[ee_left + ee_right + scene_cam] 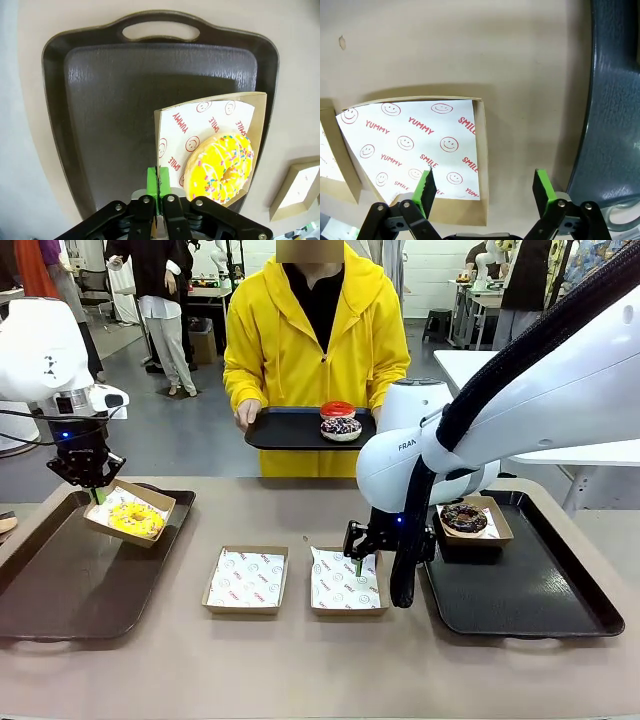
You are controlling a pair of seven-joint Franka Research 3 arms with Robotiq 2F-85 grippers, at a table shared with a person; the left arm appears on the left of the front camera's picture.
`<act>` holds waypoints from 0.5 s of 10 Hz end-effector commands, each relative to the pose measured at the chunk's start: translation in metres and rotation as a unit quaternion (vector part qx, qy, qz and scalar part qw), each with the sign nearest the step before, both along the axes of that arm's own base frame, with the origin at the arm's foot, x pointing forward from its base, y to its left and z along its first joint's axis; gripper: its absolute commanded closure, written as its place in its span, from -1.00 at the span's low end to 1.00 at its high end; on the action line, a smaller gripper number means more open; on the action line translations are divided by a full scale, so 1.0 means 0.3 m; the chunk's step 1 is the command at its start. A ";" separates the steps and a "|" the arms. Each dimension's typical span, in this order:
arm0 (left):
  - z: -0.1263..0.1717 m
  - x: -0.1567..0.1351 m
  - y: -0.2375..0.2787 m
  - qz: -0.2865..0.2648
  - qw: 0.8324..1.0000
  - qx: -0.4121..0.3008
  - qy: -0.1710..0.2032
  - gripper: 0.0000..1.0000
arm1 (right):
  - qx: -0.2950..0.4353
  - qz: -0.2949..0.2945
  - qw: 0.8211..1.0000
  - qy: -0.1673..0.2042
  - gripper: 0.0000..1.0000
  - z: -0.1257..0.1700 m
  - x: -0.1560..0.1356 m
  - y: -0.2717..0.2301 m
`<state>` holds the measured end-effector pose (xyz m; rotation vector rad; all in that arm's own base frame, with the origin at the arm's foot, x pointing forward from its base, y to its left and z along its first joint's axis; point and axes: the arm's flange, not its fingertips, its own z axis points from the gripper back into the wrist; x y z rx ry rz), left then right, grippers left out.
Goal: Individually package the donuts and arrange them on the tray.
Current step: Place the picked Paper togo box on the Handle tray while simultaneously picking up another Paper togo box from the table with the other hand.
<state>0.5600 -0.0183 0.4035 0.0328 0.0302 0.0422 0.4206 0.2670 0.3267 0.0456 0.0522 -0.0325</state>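
Now, my left gripper (159, 184) pinching a cardboard box (210, 117) by its thin wall, glossy yellow sprinkled donut (220, 167) inside, over a pebbled dark tray (110, 100), my right gripper (484, 179) spread wide above a flat paper-lined box (410, 140).

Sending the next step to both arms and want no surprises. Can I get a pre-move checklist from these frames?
1. Left gripper shut on the rim of the held box: ok.
2. Yellow donut seated in the held box: ok, though the box hangs tilted.
3. Left tray under the held box: ok.
4. Low corner of the held box off the tray: cannot tell.
5. Right gripper open, straddling the wall of the right empty box: ok.
6. Donut for that box: not ok. The red donut and sprinkled donut sit on the person's tray.
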 end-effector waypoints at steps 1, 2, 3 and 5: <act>0.021 0.042 -0.006 0.014 1.000 -0.007 0.003 0.98 | 0.000 0.004 1.000 0.001 -1.00 -0.002 -0.003 -0.003; 0.020 0.055 -0.004 0.015 1.000 -0.006 0.004 0.98 | 0.000 0.002 1.000 0.001 -1.00 -0.002 -0.002 -0.002; 0.012 0.071 -0.004 0.013 1.000 -0.003 0.002 0.98 | -0.001 0.002 1.000 0.002 -1.00 -0.002 -0.002 -0.001; -0.010 0.096 -0.008 -0.001 1.000 -0.010 -0.006 0.98 | -0.002 0.001 1.000 0.004 -1.00 -0.005 -0.002 0.001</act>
